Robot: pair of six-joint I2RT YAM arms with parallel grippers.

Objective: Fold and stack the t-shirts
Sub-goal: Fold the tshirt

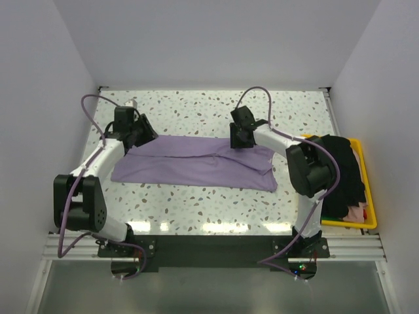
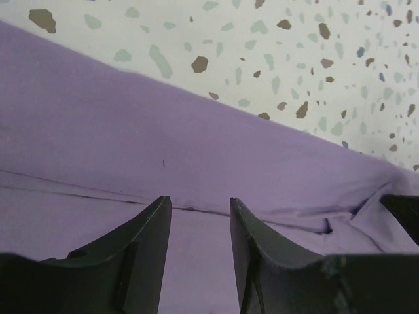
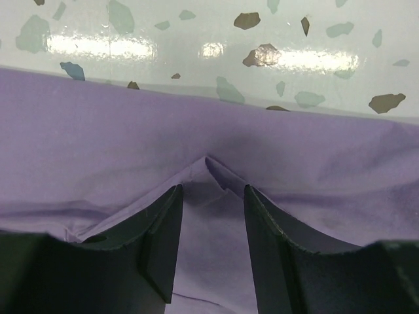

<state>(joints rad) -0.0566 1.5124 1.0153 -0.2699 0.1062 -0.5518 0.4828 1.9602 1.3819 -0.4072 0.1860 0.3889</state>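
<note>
Nearest me, at the bottom of the overhead frame, the arms stood on their black mounting plate (image 1: 209, 252). Just beyond it the light purple soft-cloth t-shirt (image 1: 196, 163) lay across the middle of the white speckled table (image 1: 196, 108). It was already doubled into a long flat band with a fold seam running along its length. I judged it was laid out that way so the two ends could be brought together next. At the right of the frame the black cloth t-shirt (image 1: 340, 173) lay in the yellow plastic bin (image 1: 370, 196), well apart from the work and not yet folded.

Farther up, both arms reached to the band's upper edge, one toward each end, which suits lifting it evenly. The left gripper (image 1: 145, 135) sat at upper left. Its wrist view showed the dark fingers (image 2: 154, 229) parted about halfway, with smooth purple cloth lying flat in the gap and nothing pinched. The right gripper (image 1: 241, 140), right of centre, was likewise part-spread. A small tented ridge of cloth rose just past its tips, but none was caught between them. Whether either pressed on the shirt I could not tell.
</note>
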